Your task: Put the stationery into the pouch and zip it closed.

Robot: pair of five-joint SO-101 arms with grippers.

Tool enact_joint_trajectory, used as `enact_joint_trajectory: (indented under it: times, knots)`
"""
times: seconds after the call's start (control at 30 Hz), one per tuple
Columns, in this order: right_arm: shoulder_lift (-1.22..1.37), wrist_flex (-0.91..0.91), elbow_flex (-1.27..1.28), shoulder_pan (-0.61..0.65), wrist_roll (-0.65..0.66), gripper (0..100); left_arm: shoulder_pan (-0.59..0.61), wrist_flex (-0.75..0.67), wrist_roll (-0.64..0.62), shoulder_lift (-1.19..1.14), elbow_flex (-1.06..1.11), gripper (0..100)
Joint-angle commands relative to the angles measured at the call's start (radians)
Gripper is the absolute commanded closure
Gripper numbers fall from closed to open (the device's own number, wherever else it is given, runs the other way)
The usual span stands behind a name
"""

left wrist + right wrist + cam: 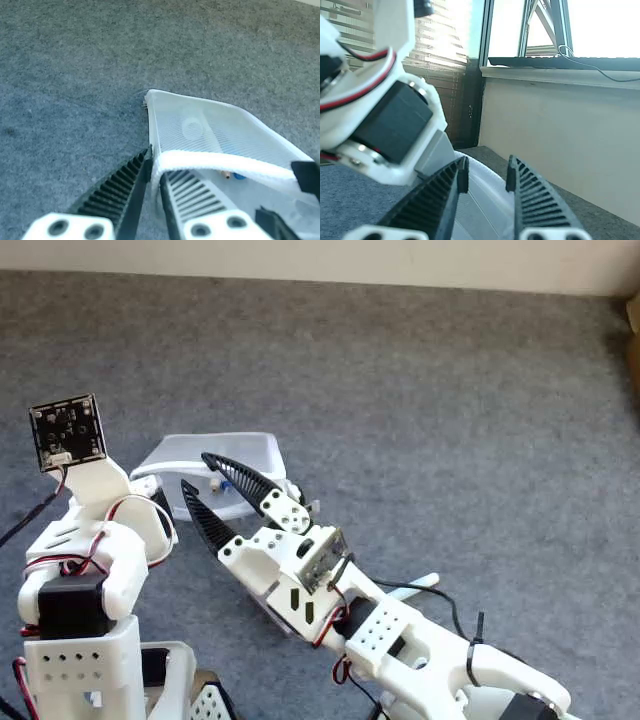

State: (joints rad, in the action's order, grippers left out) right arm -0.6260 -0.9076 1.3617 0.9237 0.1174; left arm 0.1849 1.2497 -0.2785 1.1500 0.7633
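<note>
Two white robot arms stand at the near edge of a grey surface (450, 390). The left gripper (155, 167) has its black ridged fingers pressed together on the white rim of the pouch (210, 130), at one end of its open mouth. The right gripper (195, 471) hangs just over the pouch, fingers apart, holding nothing. The pouch, of pale see-through mesh, lies towards the surface's left edge, about midway from near to far. A small blue item (239, 176) shows inside it. Beyond, the surface runs to a pale wall (400, 255).
</note>
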Motion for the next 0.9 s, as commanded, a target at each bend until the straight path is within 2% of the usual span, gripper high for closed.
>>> enact_joint_trajectory:
  times: [0.0, 0.17, 0.33, 0.53, 0.6, 0.7, 0.87]
  knots:
    - [-0.131, 0.105, -0.047, 0.035, 0.017, 87.9, 0.059, -0.094, 0.009, -0.001, 0.031, 99]
    - [-0.392, 0.464, -0.053, 0.065, 0.015, 87.9, 0.142, -0.130, 0.002, -0.001, 0.058, 99]
    - [-0.595, 0.865, -0.096, 0.071, 0.014, 87.9, 0.160, -0.130, 0.002, -0.001, 0.061, 99]
    - [-0.656, 1.354, -0.318, 0.077, -0.176, 87.9, 0.205, -0.130, -0.009, -0.001, 0.061, 99]
    - [-0.636, 1.486, -0.400, 0.081, -0.192, 87.9, 0.242, -0.130, -0.041, -0.001, 0.061, 99]
    - [-0.582, 1.620, -0.487, 0.082, -0.193, 87.9, 0.286, -0.130, -0.049, -0.001, 0.061, 99]
    - [-0.443, 1.695, -0.516, 0.084, -0.193, 87.9, 0.325, -0.130, -0.051, -0.001, 0.061, 99]
